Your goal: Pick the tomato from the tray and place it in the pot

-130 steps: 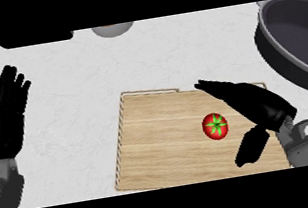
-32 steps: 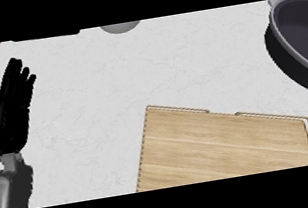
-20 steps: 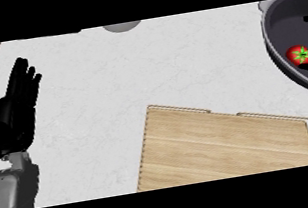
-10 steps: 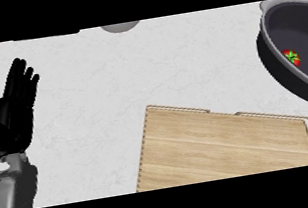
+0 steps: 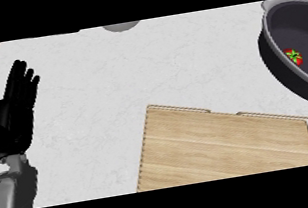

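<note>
Tomato sits inside the pot, against its near wall, so the placement looks done. Wooden tray on the desk carries nothing. Left hand rests at left edge, fingers straight and apart. Right hand out of view.

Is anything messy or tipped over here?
Nothing stands out. The tomato sits inside the pot, the wooden tray lies flat on the counter, and the left hand rests open at the left edge.
</note>
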Robot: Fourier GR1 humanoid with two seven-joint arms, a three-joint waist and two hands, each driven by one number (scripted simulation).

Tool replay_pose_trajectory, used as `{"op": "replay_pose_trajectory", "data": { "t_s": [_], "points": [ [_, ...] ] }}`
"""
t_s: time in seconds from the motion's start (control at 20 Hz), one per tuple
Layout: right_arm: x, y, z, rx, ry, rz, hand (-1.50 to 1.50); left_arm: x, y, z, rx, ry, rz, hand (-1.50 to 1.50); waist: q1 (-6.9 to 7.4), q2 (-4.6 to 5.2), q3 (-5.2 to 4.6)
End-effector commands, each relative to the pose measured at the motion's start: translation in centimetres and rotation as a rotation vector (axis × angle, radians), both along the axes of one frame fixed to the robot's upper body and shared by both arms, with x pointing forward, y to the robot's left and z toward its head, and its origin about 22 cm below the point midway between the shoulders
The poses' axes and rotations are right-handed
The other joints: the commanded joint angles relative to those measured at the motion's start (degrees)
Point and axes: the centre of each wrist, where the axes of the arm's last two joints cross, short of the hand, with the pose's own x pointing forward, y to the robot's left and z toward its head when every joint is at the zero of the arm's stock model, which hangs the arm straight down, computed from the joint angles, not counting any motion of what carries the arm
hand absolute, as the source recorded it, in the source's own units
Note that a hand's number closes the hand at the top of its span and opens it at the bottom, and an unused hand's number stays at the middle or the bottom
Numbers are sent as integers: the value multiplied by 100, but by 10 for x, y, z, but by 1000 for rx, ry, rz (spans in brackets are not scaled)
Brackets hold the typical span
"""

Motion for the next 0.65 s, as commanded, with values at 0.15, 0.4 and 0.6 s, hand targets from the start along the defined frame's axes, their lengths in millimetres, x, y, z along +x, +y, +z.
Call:
{"op": "replay_pose_trajectory", "data": {
  "t_s": [0.15,0.4,0.6],
  "points": [
    [-37,-30,9,36,-11,84,-150,6,5,3,4,-8,22,0,-60,22,17],
    [-37,-35,23,19,-1,62,-150,2,-1,2,-3,-5,2,0,36,12,19],
    [-44,-37,15,14,-12,66,-150,3,8,6,0,-9,-3,0,40,31,33]
  ]
}}
